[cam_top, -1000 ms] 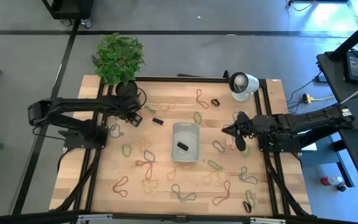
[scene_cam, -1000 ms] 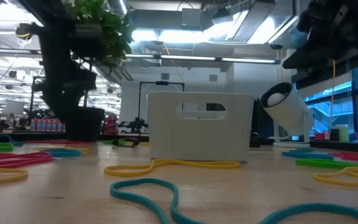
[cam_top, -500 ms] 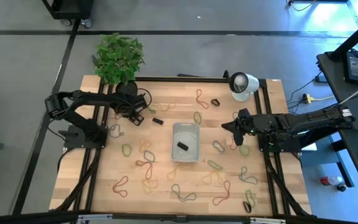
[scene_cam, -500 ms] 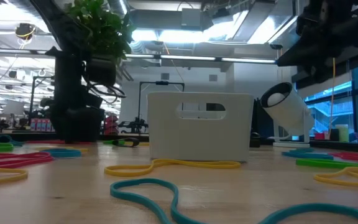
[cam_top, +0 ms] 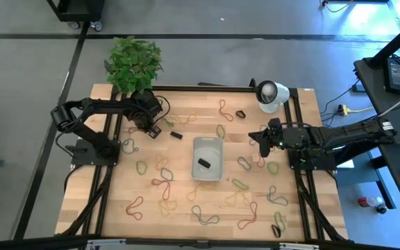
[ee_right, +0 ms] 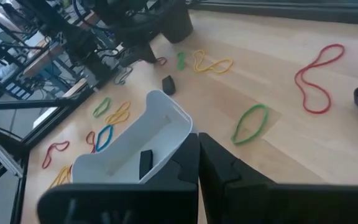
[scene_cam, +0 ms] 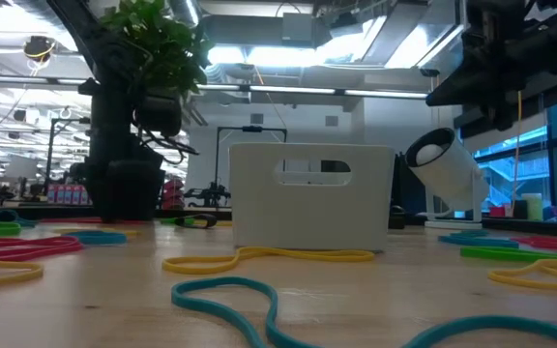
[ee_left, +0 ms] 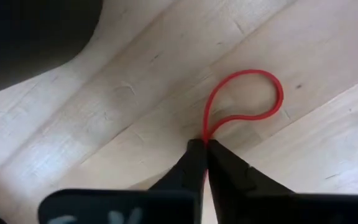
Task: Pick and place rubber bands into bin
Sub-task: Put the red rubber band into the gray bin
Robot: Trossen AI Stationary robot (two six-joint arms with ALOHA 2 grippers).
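Left wrist view: a red rubber band (ee_left: 244, 99) lies on the worktop (ee_left: 328, 155), pinched by the left end effector (ee_left: 205, 146), which stood partly open a second ago. Right end effector (cam_top: 262, 144), closed and empty, has shifted slightly toward the back of the table.

The left arm reaches across the upper left of the high view, its left gripper (cam_top: 152, 129) lowered to the surface, fingertips (ee_left: 199, 151) pressed together and pinching a red loop. The right arm extends from the right edge toward the centre right, its right gripper (cam_top: 262, 141) closed with nothing between its fingers (ee_right: 191, 155).
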